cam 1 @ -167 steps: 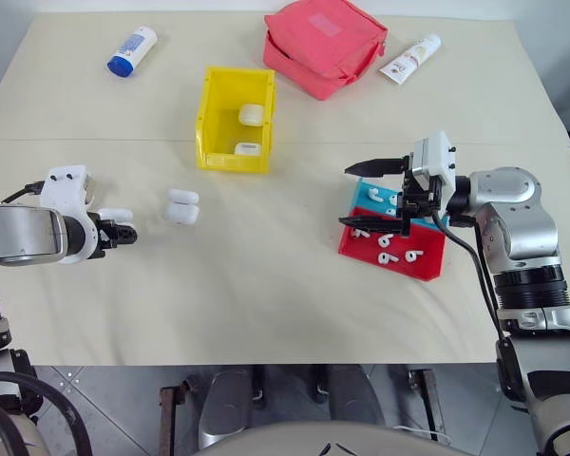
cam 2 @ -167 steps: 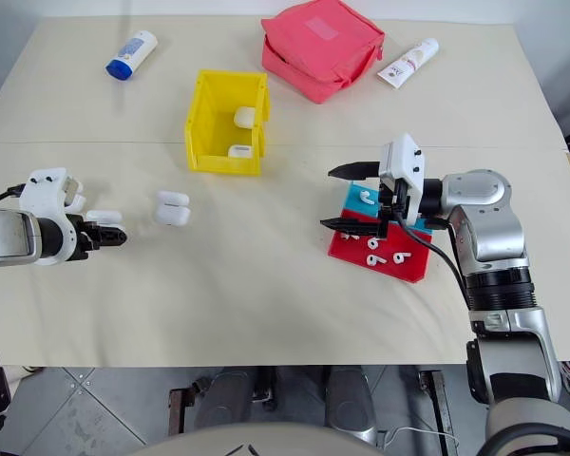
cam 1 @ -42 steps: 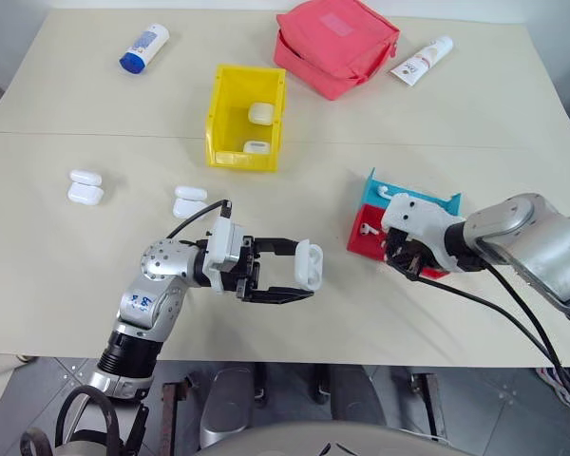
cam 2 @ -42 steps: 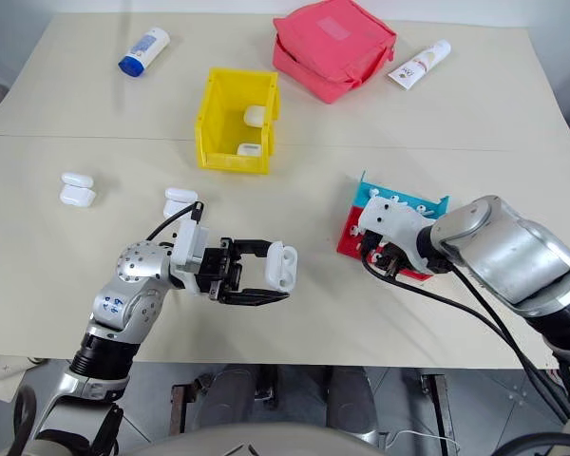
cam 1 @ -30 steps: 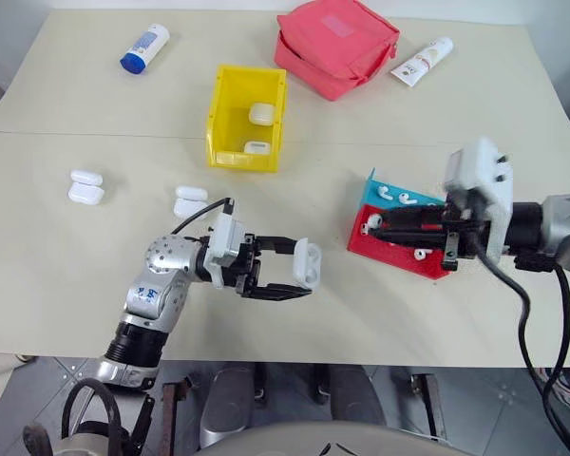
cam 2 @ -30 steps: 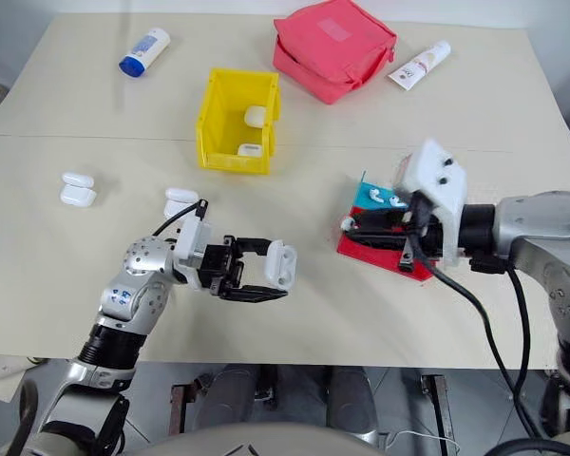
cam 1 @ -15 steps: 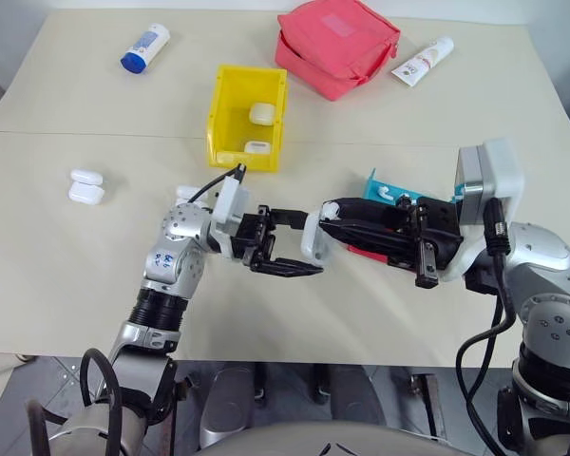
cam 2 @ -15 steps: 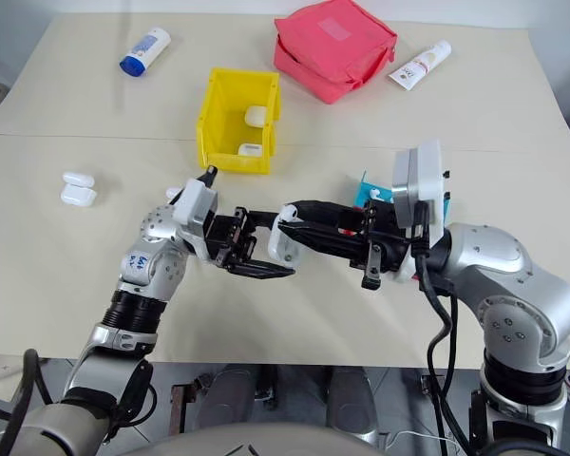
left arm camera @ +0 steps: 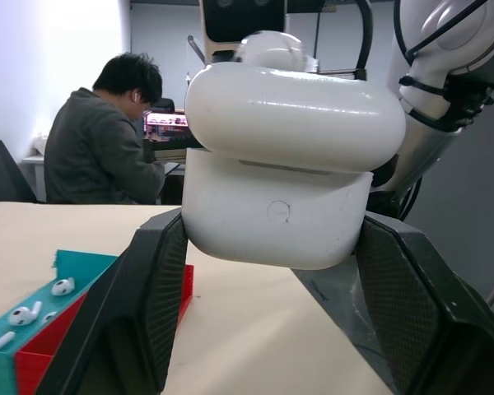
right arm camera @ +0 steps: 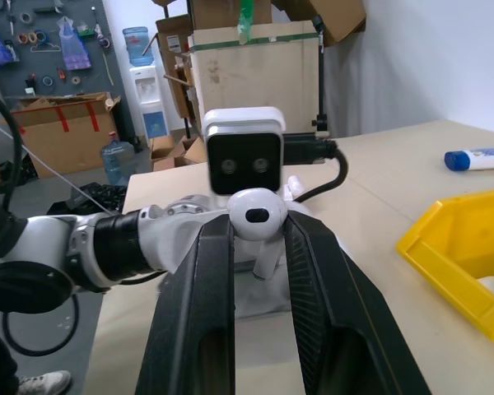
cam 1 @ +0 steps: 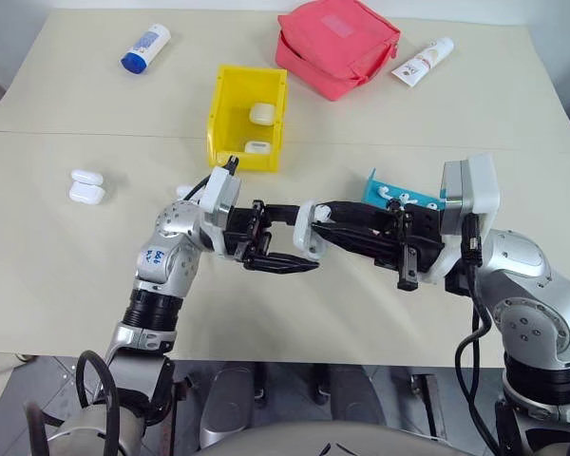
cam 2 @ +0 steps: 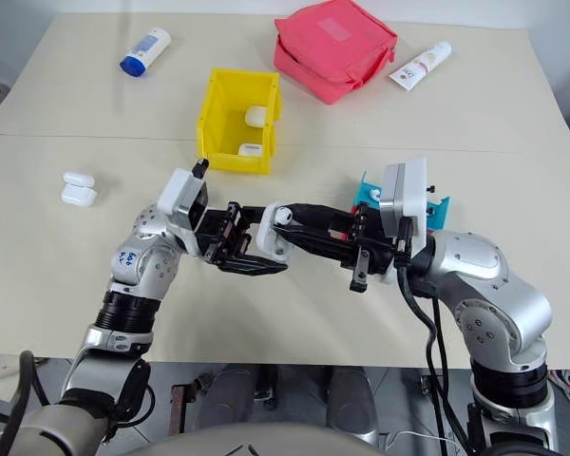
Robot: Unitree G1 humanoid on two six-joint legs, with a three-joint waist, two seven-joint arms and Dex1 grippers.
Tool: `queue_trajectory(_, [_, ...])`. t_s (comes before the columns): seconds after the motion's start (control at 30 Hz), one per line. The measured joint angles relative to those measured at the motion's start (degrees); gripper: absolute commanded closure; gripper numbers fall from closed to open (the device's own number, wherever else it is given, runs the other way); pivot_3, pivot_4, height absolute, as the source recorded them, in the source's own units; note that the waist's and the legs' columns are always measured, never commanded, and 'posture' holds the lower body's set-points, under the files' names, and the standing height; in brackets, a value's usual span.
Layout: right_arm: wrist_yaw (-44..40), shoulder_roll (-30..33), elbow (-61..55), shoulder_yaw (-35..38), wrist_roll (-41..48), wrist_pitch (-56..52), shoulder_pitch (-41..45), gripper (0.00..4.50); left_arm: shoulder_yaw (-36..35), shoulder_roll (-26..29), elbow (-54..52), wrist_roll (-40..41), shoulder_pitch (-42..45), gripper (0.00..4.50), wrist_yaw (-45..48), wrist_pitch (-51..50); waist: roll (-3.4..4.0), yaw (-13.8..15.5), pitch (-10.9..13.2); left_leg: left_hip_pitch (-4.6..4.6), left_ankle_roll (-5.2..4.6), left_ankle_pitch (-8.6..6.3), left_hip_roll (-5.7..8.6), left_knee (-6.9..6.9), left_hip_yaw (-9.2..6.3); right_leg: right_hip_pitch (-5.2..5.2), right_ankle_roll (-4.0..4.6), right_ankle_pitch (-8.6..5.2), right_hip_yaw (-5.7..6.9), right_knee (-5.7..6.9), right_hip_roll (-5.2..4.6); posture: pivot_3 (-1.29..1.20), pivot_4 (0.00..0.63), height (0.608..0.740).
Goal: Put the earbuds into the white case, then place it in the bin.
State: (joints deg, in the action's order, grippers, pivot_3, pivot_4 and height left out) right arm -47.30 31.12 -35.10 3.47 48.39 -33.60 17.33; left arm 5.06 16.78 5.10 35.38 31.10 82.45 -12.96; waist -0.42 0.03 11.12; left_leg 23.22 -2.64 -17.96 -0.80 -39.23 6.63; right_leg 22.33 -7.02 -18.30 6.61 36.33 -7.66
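The left gripper (cam 1: 283, 237) clamps a white case (cam 1: 307, 229) between its fingers, raised above the table (cam 1: 76, 285) in front of the bin (cam 1: 226, 119). The right gripper (right arm camera: 258, 247) pinches an earbud (right arm camera: 255, 216) at its fingertips, right at the case's top. More earbuds (cam 1: 399, 197) lie in the blue tray (cam 1: 372, 189) behind the right arm. Two cases (cam 1: 252, 130) sit inside the bin.

Silver arms, black fingers (cam 1: 283, 265)
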Motion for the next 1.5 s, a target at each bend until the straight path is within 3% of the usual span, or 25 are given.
queue_trajectory(0.3, [-1.75,0.73,1.31,-1.48,-2.43,2.77,-0.99,4.0,-0.32,-0.01,-0.31,0.46,-0.37,1.77,0.21,-0.18,0.0,0.07,0.0,0.0,0.0,0.0,0.01,0.0,0.0,-0.01,0.0,0.0,0.0,0.01,-0.01,0.0,0.15,0.74])
queue_trajectory(0.57, [-4.68,5.76,2.12,-3.14,-5.16,5.2,-0.58,4.0,0.03,-0.55,0.6,-1.33,-0.36,1.77,0.3,1.22,0.0,0.08,0.0,0.0,0.0,0.0,0.0,0.0,0.0,-0.01,0.0,0.0,0.01,-0.01,-0.01,0.0,0.15,0.74])
queue_trajectory(0.93, [-11.53,10.98,5.97,-5.44,-5.56,5.5,5.61,4.0,0.23,-2.03,2.93,-1.88,-0.37,1.77,2.4,5.1,0.0,0.05,0.0,0.0,-0.01,0.01,-0.01,-0.01,-0.01,-0.01,0.0,0.0,0.03,-0.02,-0.01,0.0,0.15,0.74])
queue_trajectory(1.43, [-17.99,11.77,11.13,-8.57,-7.01,4.89,10.56,4.0,0.81,-1.93,4.0,-2.87,-1.1,1.77,3.05,6.27,0.0,0.03,0.0,0.0,-0.01,0.01,0.0,-0.02,-0.02,-0.02,0.0,0.0,0.05,-0.01,-0.04,0.0,0.15,0.74])
queue_trajectory(1.5, [-18.2,11.77,11.29,-8.82,-7.34,4.9,10.8,3.27,0.81,-1.82,4.03,-3.15,-1.1,1.77,3.05,6.27,0.0,0.05,0.0,0.0,-0.01,0.01,0.0,-0.02,-0.02,-0.02,0.0,0.0,0.05,-0.01,-0.04,0.0,0.15,0.74])
